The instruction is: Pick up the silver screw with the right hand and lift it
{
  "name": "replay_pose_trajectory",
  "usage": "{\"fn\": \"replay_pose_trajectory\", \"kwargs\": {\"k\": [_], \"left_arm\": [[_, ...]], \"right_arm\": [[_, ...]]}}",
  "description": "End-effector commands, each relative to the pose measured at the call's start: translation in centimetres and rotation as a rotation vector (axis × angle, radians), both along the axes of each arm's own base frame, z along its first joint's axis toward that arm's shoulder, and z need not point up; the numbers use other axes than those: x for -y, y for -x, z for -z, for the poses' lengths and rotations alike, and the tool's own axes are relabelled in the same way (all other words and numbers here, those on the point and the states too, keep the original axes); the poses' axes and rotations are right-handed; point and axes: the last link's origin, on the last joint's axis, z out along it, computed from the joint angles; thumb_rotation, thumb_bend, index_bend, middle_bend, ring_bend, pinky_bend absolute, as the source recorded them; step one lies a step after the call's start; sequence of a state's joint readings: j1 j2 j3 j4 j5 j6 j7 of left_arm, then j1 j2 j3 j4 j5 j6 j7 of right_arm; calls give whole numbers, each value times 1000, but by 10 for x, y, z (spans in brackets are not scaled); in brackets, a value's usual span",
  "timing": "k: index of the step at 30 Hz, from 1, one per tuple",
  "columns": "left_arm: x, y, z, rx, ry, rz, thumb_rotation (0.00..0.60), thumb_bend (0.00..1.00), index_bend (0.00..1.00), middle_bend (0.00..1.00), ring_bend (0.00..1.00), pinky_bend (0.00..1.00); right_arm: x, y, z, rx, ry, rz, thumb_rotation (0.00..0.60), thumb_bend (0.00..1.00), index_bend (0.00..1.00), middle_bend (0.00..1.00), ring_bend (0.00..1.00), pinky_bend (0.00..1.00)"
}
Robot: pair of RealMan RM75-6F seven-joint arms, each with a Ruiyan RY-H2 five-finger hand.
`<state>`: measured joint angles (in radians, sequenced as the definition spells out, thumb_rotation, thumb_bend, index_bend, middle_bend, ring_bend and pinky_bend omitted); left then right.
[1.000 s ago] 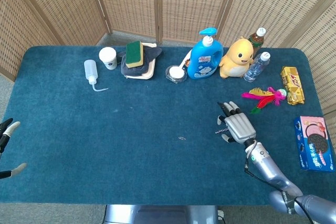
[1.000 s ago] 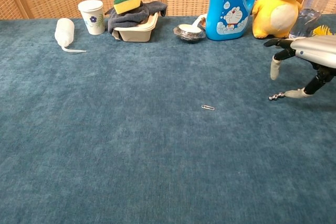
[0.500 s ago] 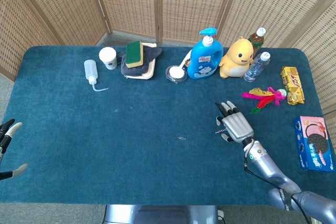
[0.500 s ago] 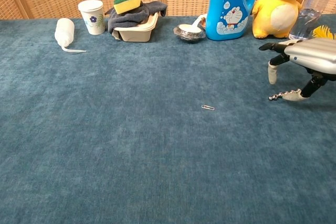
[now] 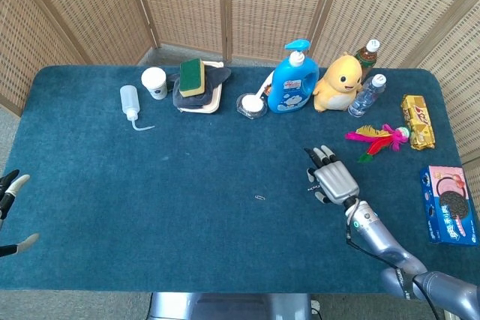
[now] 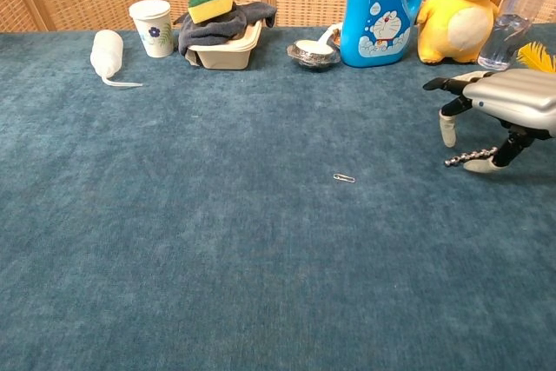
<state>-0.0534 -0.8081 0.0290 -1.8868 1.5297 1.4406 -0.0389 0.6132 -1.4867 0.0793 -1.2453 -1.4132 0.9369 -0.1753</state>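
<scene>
Wicker screens behind; blue cloth table (image 5: 187,207). Far left edge: left hand (image 5: 10,211), fingers apart, holding nothing. Mid-table: small paper clip (image 6: 344,178), not the target. Right: silver screw (image 6: 459,160) lying on the cloth, under the right hand (image 6: 499,110). Fingers spread above it; thumb tip touches the screw's near end; no pinch yet. Step, as judged: closing on the screw. Next: bring a finger down against the thumb, then lift.
</scene>
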Motion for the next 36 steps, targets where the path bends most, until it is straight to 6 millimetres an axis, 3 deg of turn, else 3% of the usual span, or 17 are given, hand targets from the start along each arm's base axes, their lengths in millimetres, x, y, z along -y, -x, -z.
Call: {"fn": "replay_pose_trajectory", "kwargs": {"k": [1,21,36], "left_arm": [[0,0,0,1,1,-1,600,270,0,0,0,0],[1,1,-1,2,-4,-3,600,270,0,0,0,0],[2,1,-1,4,-1,-3,600,270,0,0,0,0]], "right_arm": [[0,0,1,2,-1,2,600,295,478,0,0,30],[2,-1,8,11,-11,23,600,329,449,0,0,30],[2,0,13,33,-21,39,600,334,514,0,0,31]]}}
